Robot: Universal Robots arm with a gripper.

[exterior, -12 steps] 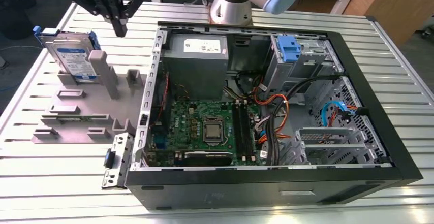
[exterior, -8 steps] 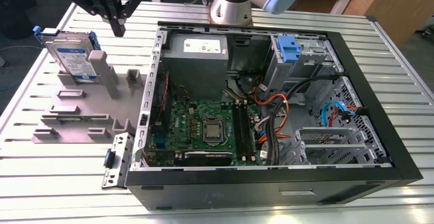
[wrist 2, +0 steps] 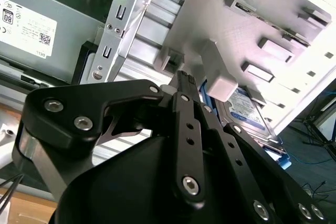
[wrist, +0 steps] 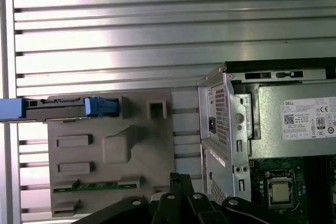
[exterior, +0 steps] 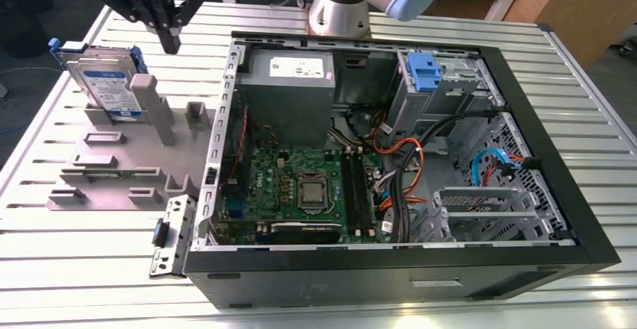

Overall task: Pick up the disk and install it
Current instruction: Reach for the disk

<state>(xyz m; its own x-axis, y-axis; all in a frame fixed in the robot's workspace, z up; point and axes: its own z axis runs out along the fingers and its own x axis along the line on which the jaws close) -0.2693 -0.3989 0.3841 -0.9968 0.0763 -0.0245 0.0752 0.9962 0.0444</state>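
Hovering just beside the upright disk (exterior: 104, 83), the gripper (exterior: 171, 44) is pointing straight down over the grey fixture (exterior: 110, 168), fingers pressed together on nothing; in the second wrist view a grey post (wrist 2: 220, 85) is hiding part of the disk; the open computer case (exterior: 398, 277) is sitting alongside on the slatted metal table (exterior: 587, 120).
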